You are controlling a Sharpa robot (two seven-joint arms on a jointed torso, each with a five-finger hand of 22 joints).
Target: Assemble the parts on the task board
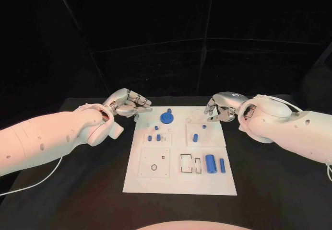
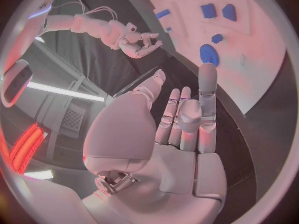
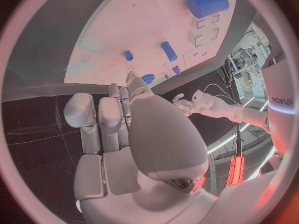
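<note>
Two silver many-fingered hands hover at the far corners of the white rectangular task board (image 1: 180, 158), which lies flat in the middle of your black bench (image 1: 277, 177). Your left hand (image 1: 128, 105) sits just off the board's far left corner, fingers loosely curled and apart, holding nothing. Your right hand (image 1: 222, 106) hangs over the far right corner, fingers bent downward with nothing between them; they do not touch the board.

On the board, a round blue disc-shaped part with a raised hub (image 1: 167, 117) stands near the far edge, closest to your left hand. Several small blue peg-like parts (image 1: 158, 137) sit in the middle-left panel, and a short blue cylinder (image 1: 195, 138) lies in the middle-right panel. Nearer to you, a thick blue cylinder (image 1: 210, 164) and a slimmer blue rod (image 1: 222, 165) lie side by side beside two rectangular cut-outs (image 1: 186, 163). A small oval hole (image 1: 154, 166) marks the near-left panel.

From your left wrist, the open palm (image 2: 181, 129) faces the board's edge, with the blue disc just beyond the fingertips.
</note>
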